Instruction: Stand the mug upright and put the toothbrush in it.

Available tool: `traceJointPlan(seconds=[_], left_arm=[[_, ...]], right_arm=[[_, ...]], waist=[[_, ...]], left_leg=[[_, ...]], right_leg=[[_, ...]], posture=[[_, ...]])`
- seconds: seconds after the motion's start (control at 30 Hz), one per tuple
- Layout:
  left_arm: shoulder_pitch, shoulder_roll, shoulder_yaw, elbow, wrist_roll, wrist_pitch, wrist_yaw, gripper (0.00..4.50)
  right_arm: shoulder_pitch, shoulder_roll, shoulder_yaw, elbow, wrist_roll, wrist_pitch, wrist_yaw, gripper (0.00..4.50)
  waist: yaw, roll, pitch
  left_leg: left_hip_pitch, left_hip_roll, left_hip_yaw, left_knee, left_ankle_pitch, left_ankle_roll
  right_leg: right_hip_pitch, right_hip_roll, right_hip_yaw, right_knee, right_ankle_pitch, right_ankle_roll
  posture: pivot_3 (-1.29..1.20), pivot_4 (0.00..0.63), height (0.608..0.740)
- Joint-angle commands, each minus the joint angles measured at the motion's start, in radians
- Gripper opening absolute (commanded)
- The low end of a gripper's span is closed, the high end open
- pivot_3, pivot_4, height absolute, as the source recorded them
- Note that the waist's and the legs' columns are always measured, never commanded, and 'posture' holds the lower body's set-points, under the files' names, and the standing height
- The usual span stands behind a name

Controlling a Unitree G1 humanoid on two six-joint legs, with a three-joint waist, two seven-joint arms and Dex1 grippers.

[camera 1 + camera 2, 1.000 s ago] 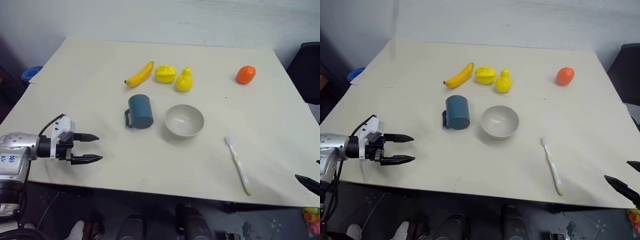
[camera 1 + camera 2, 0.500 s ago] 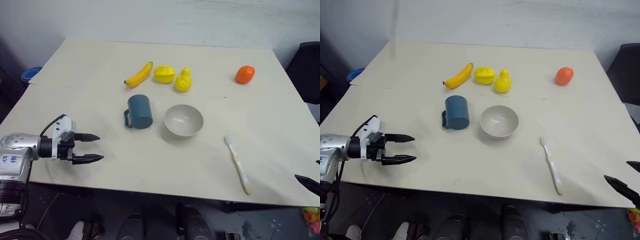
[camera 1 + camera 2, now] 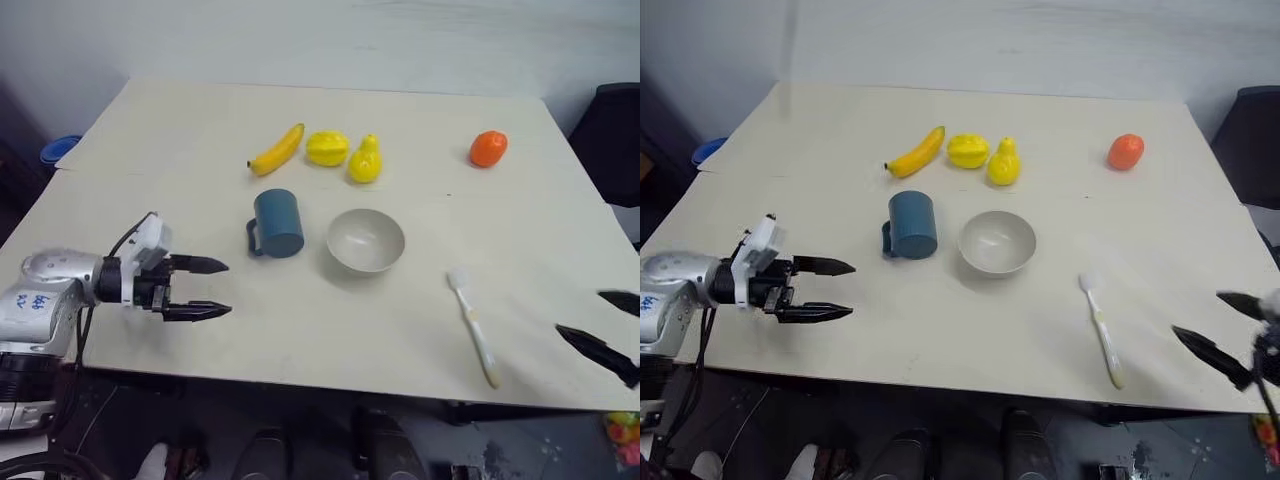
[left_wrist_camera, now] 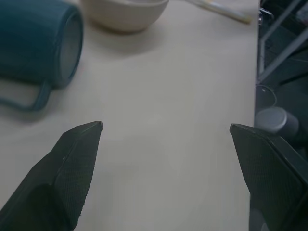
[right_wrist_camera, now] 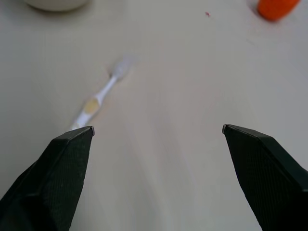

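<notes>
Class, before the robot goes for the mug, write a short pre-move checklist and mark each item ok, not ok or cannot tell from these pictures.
1. Left gripper jaws open: ok.
2. Right gripper jaws open and empty: ok.
3. Mug upright: not ok; it lies on its side, handle toward the left gripper.
4. Path from left gripper to mug free of things: ok.
5. Toothbrush free to pick, apart from the bowl: ok; it lies flat near the table front edge.
6. Mug empty inside: cannot tell.
</notes>
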Motion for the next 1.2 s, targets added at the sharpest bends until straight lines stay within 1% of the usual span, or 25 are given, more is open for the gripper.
traceJointPlan(seconds=[0.03,0.07,0.13,0.17,0.2,0.27,0.3,0.33,0.47,0.6,0.67,0.9,0.93,1.0,1.17,1.2], left_arm=[[-0.046,0.036,-0.015,-0.131,-0.072,0.063,-0.048,4.50],[-0.057,0.038,-0.018,-0.143,-0.074,0.070,-0.049,4.50],[-0.072,0.045,-0.019,-0.143,-0.074,0.076,-0.048,4.50],[-0.073,0.050,-0.019,-0.138,-0.071,0.071,-0.051,4.50],[-0.072,0.055,-0.020,-0.131,-0.061,0.060,-0.053,4.50],[-0.072,0.060,-0.020,-0.110,-0.042,0.035,-0.055,4.50],[-0.073,0.060,-0.020,-0.104,-0.037,0.026,-0.055,4.50],[-0.074,0.061,-0.019,-0.099,-0.037,0.024,-0.054,4.50],[-0.078,0.064,-0.014,-0.088,-0.031,0.009,-0.050,4.50],[-0.079,0.062,-0.013,-0.084,-0.018,-0.004,-0.037,4.50],[-0.074,0.061,-0.009,-0.090,-0.015,-0.006,-0.029,4.50],[-0.055,0.058,-0.004,-0.120,-0.022,-0.001,-0.001,4.50],[-0.055,0.056,-0.005,-0.124,-0.024,0.001,0.004,4.50],[-0.056,0.050,-0.007,-0.130,-0.027,0.006,0.015,4.50],[-0.058,0.042,-0.011,-0.142,-0.033,0.012,0.033,4.50],[-0.060,0.039,-0.013,-0.143,-0.034,0.014,0.035,4.50]], right_arm=[[-0.158,-0.077,0.129,-0.199,0.115,0.107,-0.111,4.46],[-0.213,-0.089,0.182,-0.232,0.135,0.131,-0.140,4.46],[-0.363,-0.095,0.353,-0.264,0.117,0.164,-0.218,4.46],[-0.426,-0.087,0.425,-0.265,0.096,0.177,-0.251,4.29],[-0.490,-0.077,0.505,-0.258,0.069,0.192,-0.279,4.08],[-0.597,-0.059,0.662,-0.222,-0.012,0.214,-0.325,3.58],[-0.629,-0.055,0.719,-0.204,-0.046,0.224,-0.339,3.13],[-0.658,-0.049,0.778,-0.181,-0.088,0.219,-0.347,2.89],[-0.776,-0.001,0.992,-0.095,-0.234,0.187,-0.345,2.89],[-0.860,0.063,1.114,-0.018,-0.306,0.165,-0.301,2.89],[-0.882,0.084,1.154,0.011,-0.334,0.156,-0.280,2.89],[-0.928,0.172,1.230,0.128,-0.412,0.109,-0.226,2.89],[-0.932,0.187,1.233,0.147,-0.419,0.100,-0.219,2.53],[-0.936,0.214,1.237,0.189,-0.439,0.071,-0.211,2.00],[-0.935,0.241,1.219,0.227,-0.476,0.032,-0.193,0.16],[-0.931,0.240,1.213,0.222,-0.479,0.031,-0.188,0.05]], waist=[[-0.003,0.000,0.000],[-0.002,0.000,0.000],[0.002,0.000,0.000],[0.002,0.000,0.000],[0.002,0.000,0.000],[0.003,0.000,0.000],[0.004,0.000,0.000],[0.005,0.000,0.000],[0.005,0.000,0.000],[0.004,0.000,0.000],[0.004,0.000,0.000],[0.003,0.000,0.000],[0.003,0.000,0.000],[0.003,0.000,0.000],[0.003,0.000,0.000],[0.003,-0.001,0.000]], left_leg=[[0.000,0.000,0.000,0.000,0.000,0.000],[0.000,0.001,0.000,0.000,0.000,0.000],[0.000,0.001,-0.002,0.000,-0.001,-0.002],[0.000,0.002,-0.002,0.001,-0.002,-0.004],[0.001,0.003,-0.003,0.004,-0.002,-0.005],[-0.004,0.003,-0.003,0.006,-0.002,-0.005],[-0.006,0.003,-0.003,0.008,-0.002,-0.005],[-0.009,0.003,-0.002,0.009,-0.002,-0.005],[-0.018,0.003,-0.001,0.014,-0.003,-0.004],[-0.019,0.003,-0.001,0.014,-0.004,-0.003],[-0.019,0.003,-0.001,0.014,-0.004,-0.002],[-0.019,0.003,0.000,0.014,-0.005,-0.002],[-0.019,0.003,0.000,0.014,-0.004,-0.002],[-0.019,0.003,0.000,0.014,-0.004,-0.002],[-0.019,0.003,0.002,0.014,-0.004,-0.003],[-0.019,0.003,0.002,0.014,-0.004,-0.003]], right_leg=[[0.000,0.001,0.000,0.000,0.000,0.000],[0.000,0.002,0.000,0.000,0.000,-0.001],[-0.001,0.007,0.000,0.000,-0.001,-0.003],[-0.001,0.010,0.000,-0.001,-0.002,-0.003],[-0.003,0.012,0.000,0.000,-0.002,-0.004],[-0.010,0.012,0.001,0.003,-0.002,-0.005],[-0.012,0.013,0.002,0.004,-0.002,-0.005],[-0.014,0.013,0.002,0.005,-0.002,-0.005],[-0.019,0.012,0.000,0.005,-0.001,-0.004],[-0.019,0.012,0.000,0.004,0.000,-0.003],[-0.019,0.012,0.000,0.004,0.000,-0.003],[-0.019,0.012,0.000,0.004,0.000,-0.003],[-0.019,0.012,0.000,0.004,0.000,-0.003],[-0.019,0.012,0.000,0.005,0.000,-0.003],[-0.019,0.013,-0.001,0.006,0.000,-0.003],[-0.019,0.013,-0.001,0.006,0.000,-0.003]], posture=[[0.00,0.150,0.740],[0.00,0.150,0.740],[0.00,0.150,0.740],[0.00,0.150,0.740],[0.00,0.150,0.740],[0.00,0.150,0.740],[0.00,0.150,0.740],[0.00,0.150,0.740],[0.00,0.150,0.740],[0.00,0.150,0.740],[0.00,0.150,0.740],[0.00,0.150,0.740],[0.00,0.150,0.740],[0.00,0.150,0.740],[0.00,0.150,0.740],[0.00,0.150,0.740]])
